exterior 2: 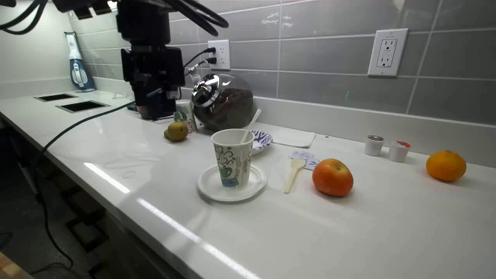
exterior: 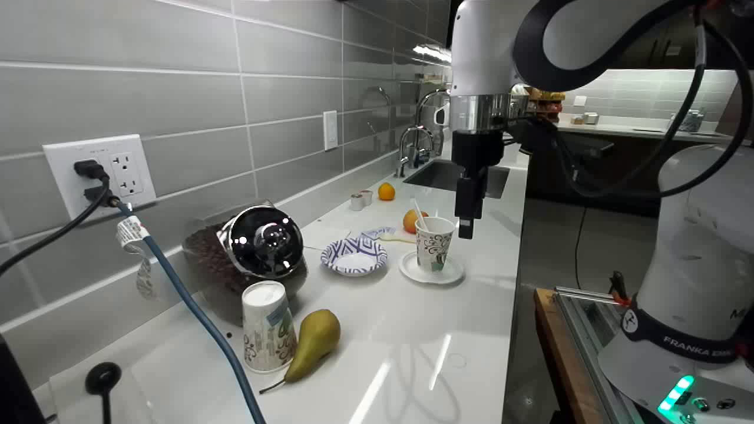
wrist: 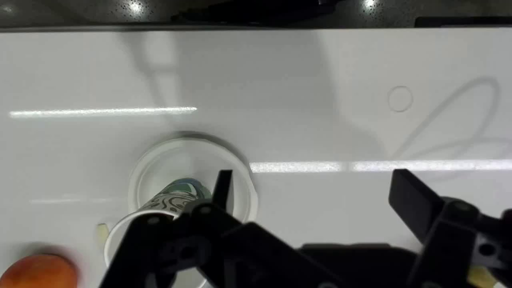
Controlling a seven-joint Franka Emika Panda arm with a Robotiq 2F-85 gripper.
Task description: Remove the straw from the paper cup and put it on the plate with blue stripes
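Currently my black gripper [wrist: 312,180] is spread wide; I hover near a scroll-printed white paper cup [exterior 2: 232,162]. A thin white straw [exterior 2: 251,126] leans inside.

Paper cup [exterior 2: 233,164], smooth glossy countertop [exterior 2: 348,236].

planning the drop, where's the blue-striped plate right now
In an exterior view, the blue-striped plate sits just left of centre, between the lidded jar and the plain white plate under the paper cup.

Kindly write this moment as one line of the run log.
tool: open, empty | straw: leaning in paper cup | paper cup: upright on white saucer | plate with blue stripes: no straw yet
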